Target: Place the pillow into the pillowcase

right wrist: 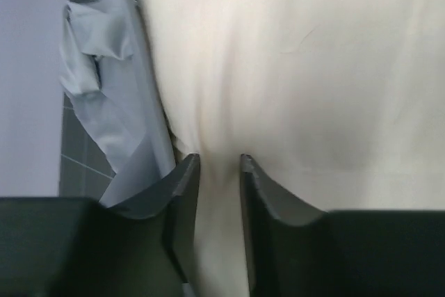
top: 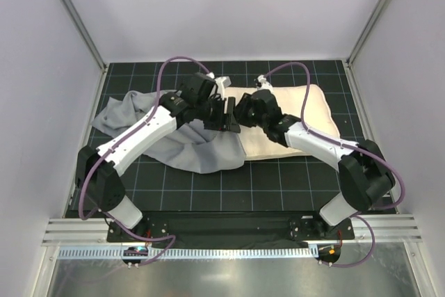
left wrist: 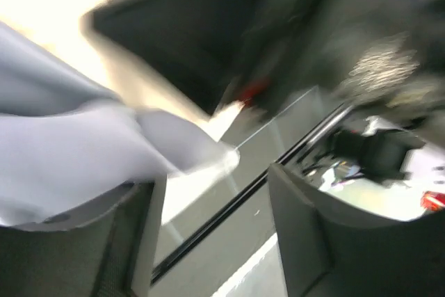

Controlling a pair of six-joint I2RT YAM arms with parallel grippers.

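The cream pillow (top: pixel 302 113) lies on the right half of the mat. Left of it lies the crumpled blue-grey pillowcase (top: pixel 177 147), its right edge against the pillow's left end. Both grippers meet there. In the blurred left wrist view my left gripper (left wrist: pixel 215 199) is open wide, and the pillowcase (left wrist: pixel 76 151) drapes over its left finger (left wrist: pixel 135 241) with nothing between the jaws. My right gripper (right wrist: pixel 220 159) has its fingers a narrow gap apart, with nothing between them and the pillow (right wrist: pixel 299 67) beyond the fingertips. The pillowcase (right wrist: pixel 115 95) hangs just left of it.
A black gridded mat (top: pixel 278 179) covers the table, with white walls close on three sides and metal frame posts at the back corners. The right arm's dark body (left wrist: pixel 278 26) fills the top of the left wrist view, very close.
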